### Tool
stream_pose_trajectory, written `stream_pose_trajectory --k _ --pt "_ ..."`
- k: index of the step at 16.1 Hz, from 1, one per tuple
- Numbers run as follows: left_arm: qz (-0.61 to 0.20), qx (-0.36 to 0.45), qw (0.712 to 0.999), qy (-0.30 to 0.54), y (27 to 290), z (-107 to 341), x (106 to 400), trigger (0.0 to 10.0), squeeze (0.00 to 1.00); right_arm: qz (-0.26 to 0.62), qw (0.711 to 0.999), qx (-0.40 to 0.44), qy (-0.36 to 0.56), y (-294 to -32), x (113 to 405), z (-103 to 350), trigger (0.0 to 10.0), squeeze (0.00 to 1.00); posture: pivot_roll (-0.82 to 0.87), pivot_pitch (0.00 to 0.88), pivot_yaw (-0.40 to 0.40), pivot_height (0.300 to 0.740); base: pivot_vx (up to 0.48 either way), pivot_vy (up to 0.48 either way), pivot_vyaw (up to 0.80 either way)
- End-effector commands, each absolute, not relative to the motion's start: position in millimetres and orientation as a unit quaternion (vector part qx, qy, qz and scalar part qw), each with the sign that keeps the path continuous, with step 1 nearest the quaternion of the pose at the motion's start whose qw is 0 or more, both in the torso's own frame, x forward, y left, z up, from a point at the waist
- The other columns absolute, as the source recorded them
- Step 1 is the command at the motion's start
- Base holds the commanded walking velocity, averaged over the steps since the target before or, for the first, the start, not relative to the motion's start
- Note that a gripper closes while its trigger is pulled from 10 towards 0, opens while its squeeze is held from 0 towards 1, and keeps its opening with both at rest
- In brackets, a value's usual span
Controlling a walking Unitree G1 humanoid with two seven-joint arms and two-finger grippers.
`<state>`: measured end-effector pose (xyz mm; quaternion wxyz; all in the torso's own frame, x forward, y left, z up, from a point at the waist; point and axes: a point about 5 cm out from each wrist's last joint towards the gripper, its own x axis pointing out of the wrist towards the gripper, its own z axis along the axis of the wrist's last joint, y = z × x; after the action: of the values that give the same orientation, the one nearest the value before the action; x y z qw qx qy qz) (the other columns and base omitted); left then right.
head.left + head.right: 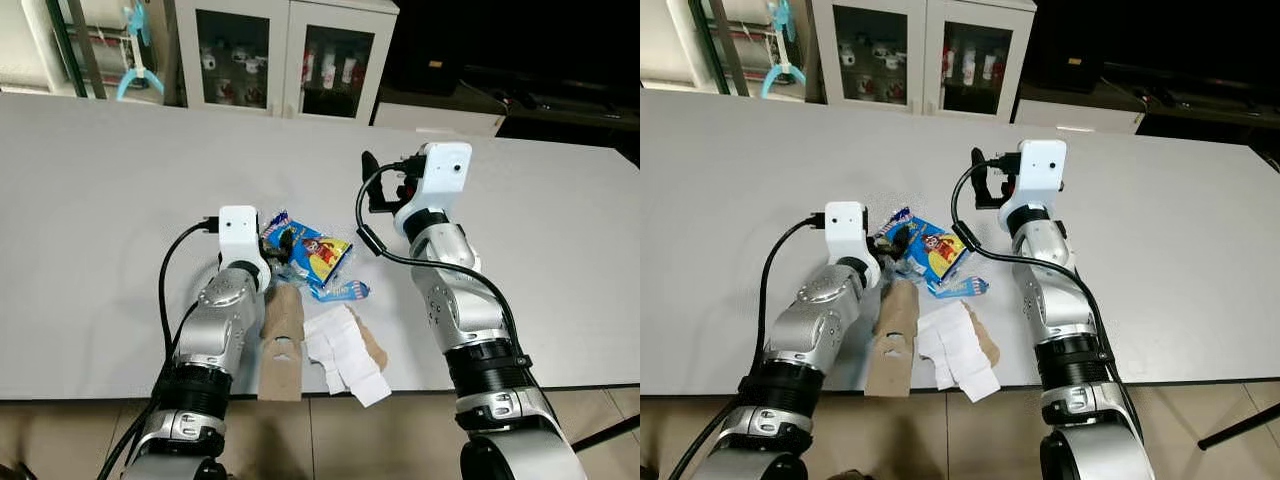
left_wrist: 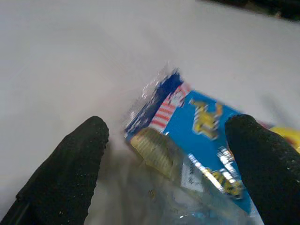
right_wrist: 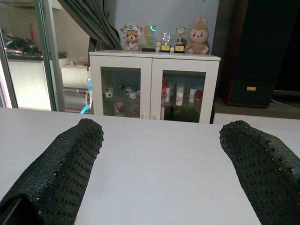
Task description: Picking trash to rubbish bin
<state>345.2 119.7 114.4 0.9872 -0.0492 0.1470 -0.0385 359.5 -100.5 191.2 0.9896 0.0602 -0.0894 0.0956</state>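
White tabletop (image 1: 110, 200), flat and matte, runs wall to wall in front of you, and behind it at 12 o'clock is a white cabinet with glass doors (image 1: 285, 60) with small figurines on its top.

Your trash pile sits near the front edge, between your two arms. The top piece is a shiny blue plastic snack wrapper with a cartoon print (image 1: 312, 255), crinkly and roughly rectangular, long axis going from about 10 o'clock to 4 o'clock, with its sealed striped end pointing to 10. A smaller blue and white wrapper strip (image 1: 340, 292) lies just at its 5 o'clock side. Below those, a flat brown cardboard piece (image 1: 283, 345) runs 12 to 6, with its near end poking over the table edge. Touching its right side is a crumpled white paper receipt (image 1: 345, 355), folded and wrinkled.

Your left gripper (image 2: 166, 140) is down at the wrapper's 9 o'clock end with its textured black fingers (image 2: 77, 154) spread apart. One finger sits on bare table and the other sits over the blue print. You can see a clear bit of plastic and a ridged yellowish thing between them, nothing pinched.

Your right gripper (image 3: 161, 154) is raised above the table at roughly 1 o'clock from the pile, well apart from it, fingers wide open and aimed at the cabinet.
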Motion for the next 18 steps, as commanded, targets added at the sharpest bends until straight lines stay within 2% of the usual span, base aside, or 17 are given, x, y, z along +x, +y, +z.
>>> stream_pose_trajectory --k 1,5,7,11,12,16,17,18 --pt "-0.027 -0.041 0.987 0.154 116 120 345 10.0 0.0 0.091 0.989 0.062 -0.096 -105 357 194 10.0 0.0 -0.03 0.052 -0.114 0.74 0.0 0.0 0.0" --pt "0.035 -0.042 0.983 0.177 130 122 344 10.0 0.0 0.094 0.989 0.065 -0.093 -103 355 192 10.0 0.0 -0.03 0.064 -0.113 0.74 0.0 0.0 0.0" --pt "0.037 -0.053 0.975 0.211 130 113 342 10.0 0.0 0.097 0.989 0.066 -0.091 -101 353 191 10.0 0.0 -0.04 0.073 -0.112 0.74 0.0 0.0 0.0" --pt "-0.014 -0.101 0.962 0.255 112 104 339 10.0 0.0 0.096 0.989 0.066 -0.089 -102 352 191 10.0 0.0 -0.04 0.083 -0.109 0.74 0.0 0.0 0.0" --pt "-0.042 -0.114 0.955 0.269 99 101 339 10.0 0.0 0.095 0.989 0.065 -0.088 -102 351 190 10.0 0.0 -0.05 0.086 -0.104 0.74 0.0 0.0 0.0" --pt "-0.08 -0.113 0.947 0.29 87 96 336 10.0 0.0 0.095 0.989 0.067 -0.087 -101 350 190 10.0 0.0 -0.05 0.086 -0.1 0.74 0.0 0.0 0.0" --pt "-0.08 -0.109 0.946 0.294 87 94 335 8.6 0.0 0.096 0.989 0.067 -0.087 -100 351 190 10.0 0.0 -0.05 0.085 -0.1 0.74 0.0 0.0 0.0" --pt "-0.081 -0.107 0.945 0.299 88 92 334 4.2 0.0 0.096 0.989 0.067 -0.087 -100 351 190 10.0 0.0 -0.05 0.084 -0.099 0.74 0.0 0.0 0.0"
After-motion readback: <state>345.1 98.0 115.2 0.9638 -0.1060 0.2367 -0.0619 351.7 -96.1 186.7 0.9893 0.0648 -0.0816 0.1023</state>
